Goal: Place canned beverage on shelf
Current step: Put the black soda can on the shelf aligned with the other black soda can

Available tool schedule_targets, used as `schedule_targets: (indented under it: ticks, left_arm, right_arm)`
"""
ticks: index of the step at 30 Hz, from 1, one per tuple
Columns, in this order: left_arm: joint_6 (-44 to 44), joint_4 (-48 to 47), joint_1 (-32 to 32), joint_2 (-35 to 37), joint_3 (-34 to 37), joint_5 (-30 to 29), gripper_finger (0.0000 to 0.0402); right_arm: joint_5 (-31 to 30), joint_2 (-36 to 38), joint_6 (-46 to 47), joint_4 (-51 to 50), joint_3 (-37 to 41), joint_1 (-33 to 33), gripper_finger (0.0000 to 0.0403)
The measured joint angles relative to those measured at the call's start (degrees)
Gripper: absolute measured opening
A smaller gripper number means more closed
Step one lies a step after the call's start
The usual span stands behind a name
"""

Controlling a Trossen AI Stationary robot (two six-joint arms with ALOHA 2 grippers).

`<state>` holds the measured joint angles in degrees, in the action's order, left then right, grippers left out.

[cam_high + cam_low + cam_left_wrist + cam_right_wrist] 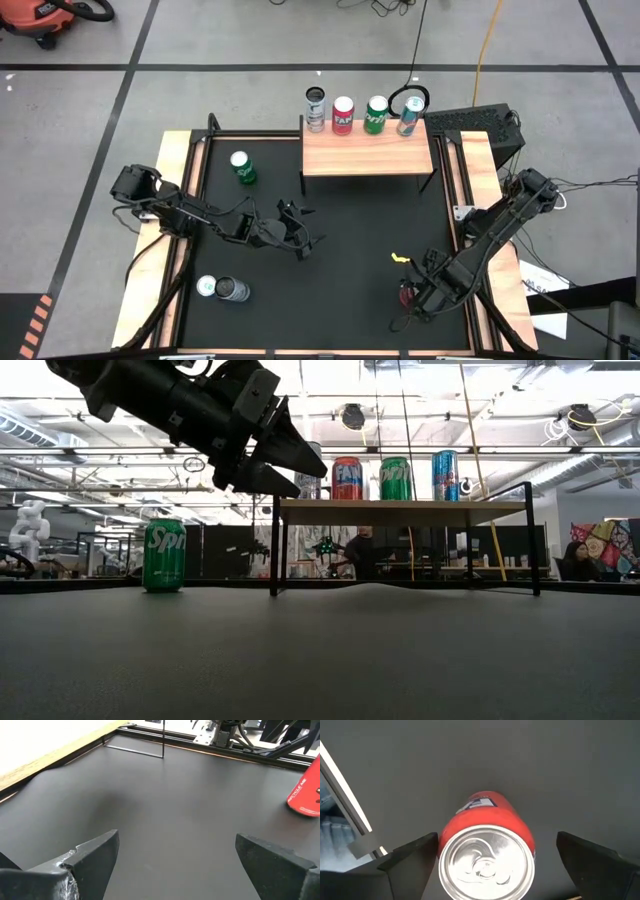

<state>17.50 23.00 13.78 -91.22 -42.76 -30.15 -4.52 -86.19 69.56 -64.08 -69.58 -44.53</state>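
**Four cans on the shelf, red can between the right gripper's fingers**

Black tabletop [350,230] fills the middle of the high view, edged in light wood, with grey taped floor around it. At upper centre stands the shelf [366,150], a light-wood board on thin black legs. Along its far edge sit four cans in a row: a silver can [316,108], a red Fanta can [343,115], a green can [375,114] and a blue can [410,115].

Left of the shelf, on the tabletop, a green Sprite can [242,168] stands upright; in the low view it shows at left, well apart from the shelf legs. At lower left of the high view two more cans [222,289] stand side by side, touching or nearly so.

The left gripper [300,238] is near the middle of the table, below the shelf's left end, fingers spread wide and holding nothing.

The right gripper [408,300] is at lower right of the high view, over a red can [487,852]. Its wrist view looks down on the can's silver top, fingers wide on either side, not touching it. A small yellow scrap [400,258] is on the gripper itself.
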Motion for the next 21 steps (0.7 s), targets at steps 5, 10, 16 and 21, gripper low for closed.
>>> schedule_targets:
  ticks: [5,10,16,21]
  left_arm:
    - [-1.3,-3.7,0.5,2.0,0.0,-0.5,0.0393]
    - [0.2,-14.7,2.6,10.2,-0.1,-10.6,0.0393]
    - [1.7,-23.3,4.8,17.5,-0.1,-21.0,0.0393]
    - [4.0,-26.9,4.5,18.3,-0.1,-21.1,0.0393]
  right_arm:
    - [-0.4,0.7,-1.5,1.6,0.1,-0.3,0.0393]
    - [-4.4,3.0,-3.8,5.3,0.1,-1.7,0.0393]
    - [-11.6,6.1,-4.4,6.1,0.1,-3.5,0.0393]
    - [-20.2,8.2,-4.9,6.6,0.1,-4.9,0.0393]
